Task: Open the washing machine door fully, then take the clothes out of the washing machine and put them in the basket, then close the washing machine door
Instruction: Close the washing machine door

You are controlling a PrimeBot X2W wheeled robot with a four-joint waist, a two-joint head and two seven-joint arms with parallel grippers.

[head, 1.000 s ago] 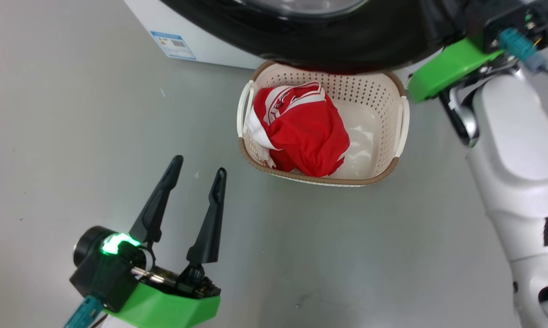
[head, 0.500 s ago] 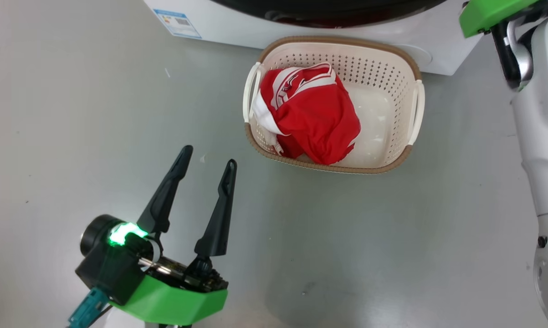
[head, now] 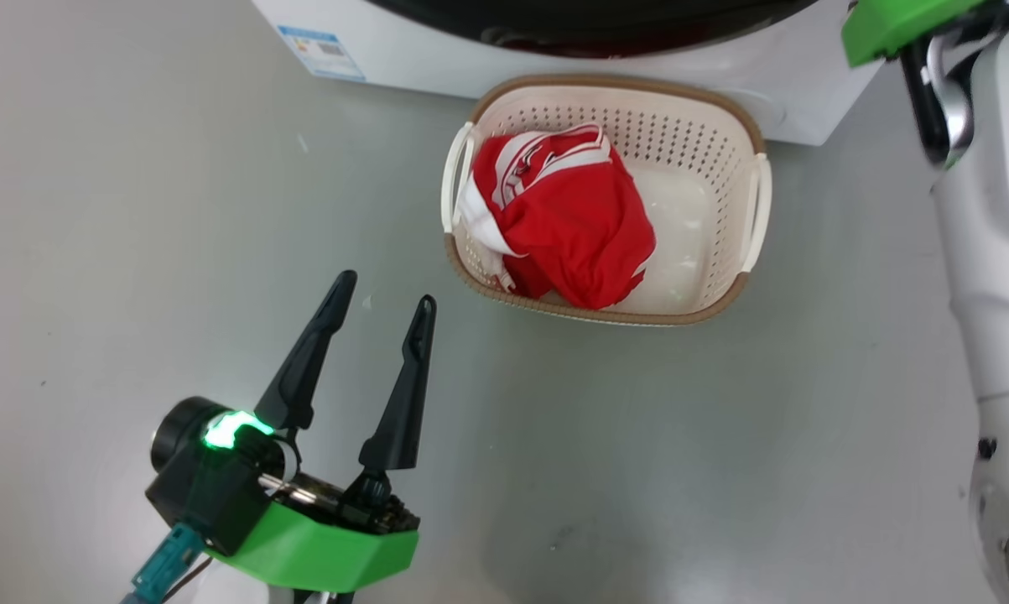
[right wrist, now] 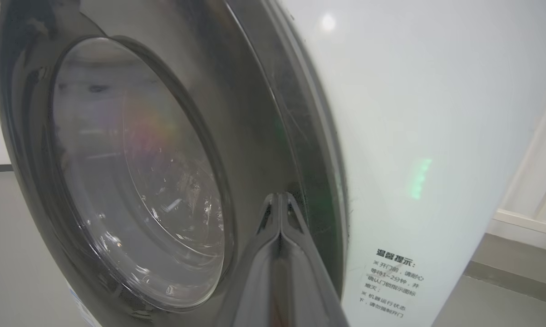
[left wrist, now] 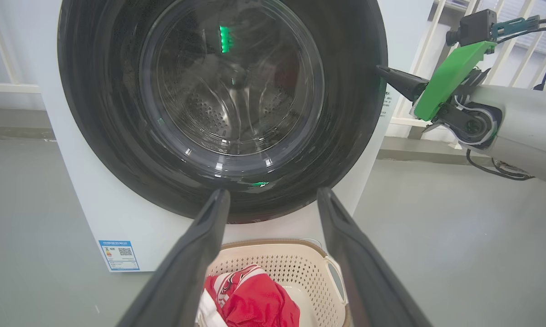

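We see the washing machine [left wrist: 95,213] standing on the grey floor [head: 177,210]. Its door [left wrist: 95,113] lies flat against the white front, a glossy black rim around a clear glass bowl [left wrist: 232,81]. A small blue label [head: 319,52] sits at the lower left corner of that front.

The basket [head: 613,81] stands on the floor just in front of the machine, below the door, with its far rim close to the white panel. The clothes [head: 571,218] lie bunched inside it, red with white trim, pushed against the end by our left handle. The bottom at the other end of the basket is bare.

Our left gripper [head: 387,289] hangs over the floor, apart from the basket's near left corner. Its two dark fingers are spread wide with nothing between them and point toward the machine.

Our right gripper [right wrist: 279,202] is raised at the right edge of the door, with its fingers pressed together and holding nothing. Their tips lie at the outer part of the black rim, where it meets the white cabinet; we cannot tell whether they touch it. A sticker [right wrist: 393,286] with printed text sits low on the white panel just beside them. Our pale right forearm [head: 999,252] runs down the right side of the head view.
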